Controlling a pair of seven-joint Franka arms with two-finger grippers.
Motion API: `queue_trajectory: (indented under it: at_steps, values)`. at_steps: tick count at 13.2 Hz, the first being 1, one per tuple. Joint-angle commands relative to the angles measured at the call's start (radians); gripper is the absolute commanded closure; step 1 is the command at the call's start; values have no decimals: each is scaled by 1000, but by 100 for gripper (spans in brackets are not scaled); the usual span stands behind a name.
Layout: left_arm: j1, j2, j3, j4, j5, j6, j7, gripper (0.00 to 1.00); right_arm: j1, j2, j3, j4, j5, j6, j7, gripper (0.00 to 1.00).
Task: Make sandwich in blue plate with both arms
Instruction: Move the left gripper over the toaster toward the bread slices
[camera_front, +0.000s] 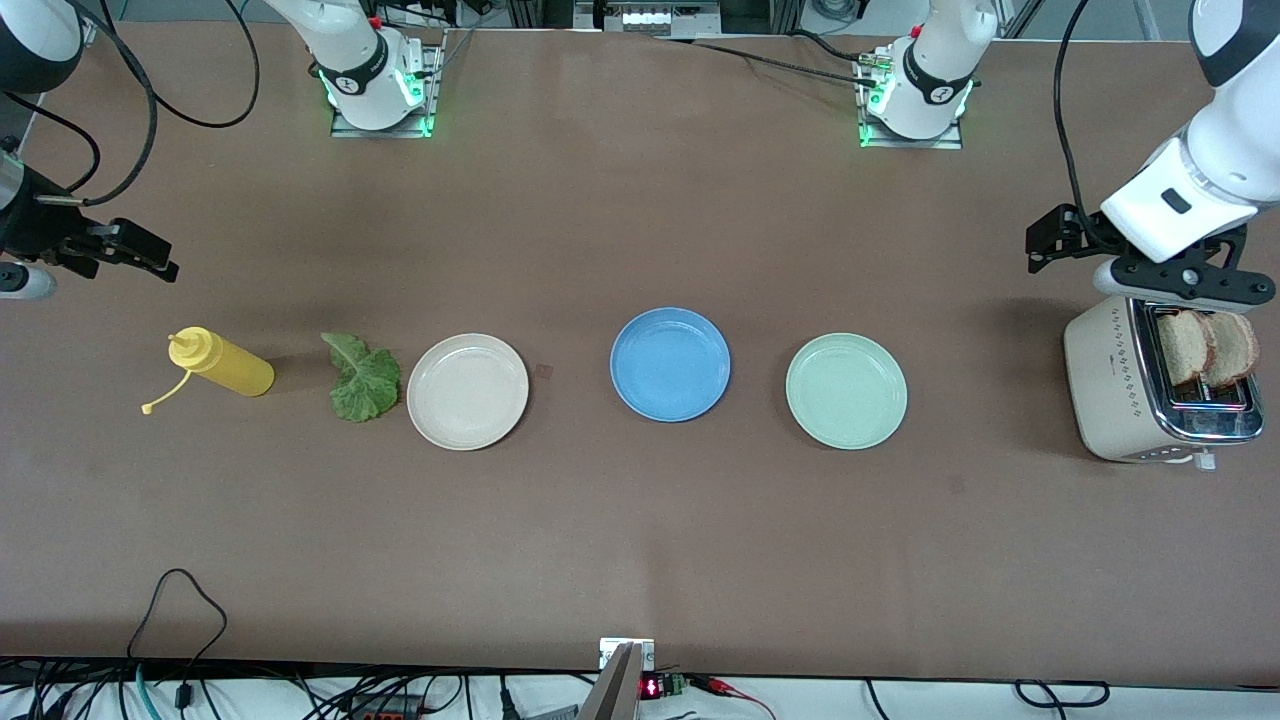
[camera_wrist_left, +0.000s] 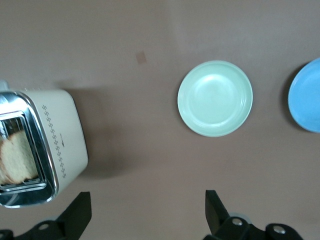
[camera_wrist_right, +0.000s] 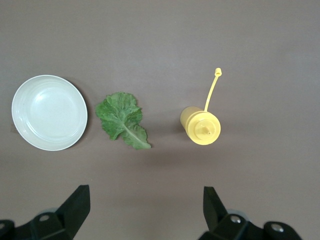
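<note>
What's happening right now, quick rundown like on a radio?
Left pincer open, over the table by the toaster. Right pincer open, high over the table. Blue plate bare; bread in toaster. Nothing blocking.

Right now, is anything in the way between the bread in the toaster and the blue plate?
Yes: the pale green plate lies on the table between the toaster holding the bread slices and the blue plate. It is low, so carrying the bread over it should probably work.

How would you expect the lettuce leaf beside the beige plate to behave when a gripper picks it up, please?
The lettuce leaf looks thin and ruffled, so it will probably flop and weigh little. It lies flat on the table, so pinching an edge may be fiddly.
</note>
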Motion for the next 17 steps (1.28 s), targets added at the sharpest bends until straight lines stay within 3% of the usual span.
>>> queue_trajectory:
  at_steps: [1, 3, 6, 7, 12, 17]
  values:
    - [19, 27, 2, 25, -7, -36, 15, 0, 3, -25, 4, -18, -2, 5, 3, 0]
    - [26, 50, 3, 31, 31, -35, 17, 0, -4, -25, -4, -21, -2, -2, -5, 0]
    - [54, 80, 3, 51, 247, -20, 67, 0, -5, -31, -7, -18, -2, -20, -8, 0]
    - [86, 90, 3, 51, 265, -3, 79, 0, -5, -37, -7, -18, -2, -22, -8, 0]
    - [256, 158, 0, 38, 256, 141, 280, 0, 4, -44, 4, -18, -8, -2, -8, 0]
    - [408, 262, 0, 36, 153, 288, 457, 0, 4, -36, 6, 7, -5, -12, -8, 0]
